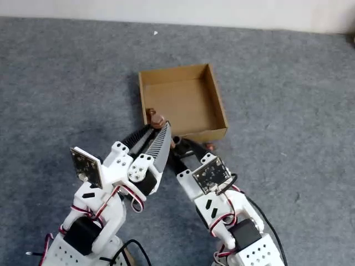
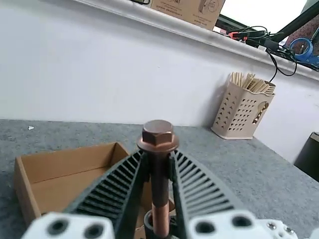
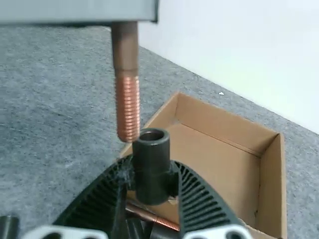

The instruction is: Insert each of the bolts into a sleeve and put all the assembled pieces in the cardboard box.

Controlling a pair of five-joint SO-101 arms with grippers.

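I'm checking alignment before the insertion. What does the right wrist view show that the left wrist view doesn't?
Right wrist view adds: the threaded tip of the bolt beside the mouth of the sleeve, not in it; the right gripper shut on that sleeve; a second bolt lying below. Left wrist view adds: the hex head, the left gripper shut on the shank, and a perforated stick holder by the wall. Both show the bolt and the cardboard box.

place: workshop-like lab | grey felt table point(image 1: 55, 83) | white wall point(image 1: 222, 8) stood at 12 o'clock | cables point(image 2: 251, 36) and a stick holder point(image 2: 239, 112) lay along it
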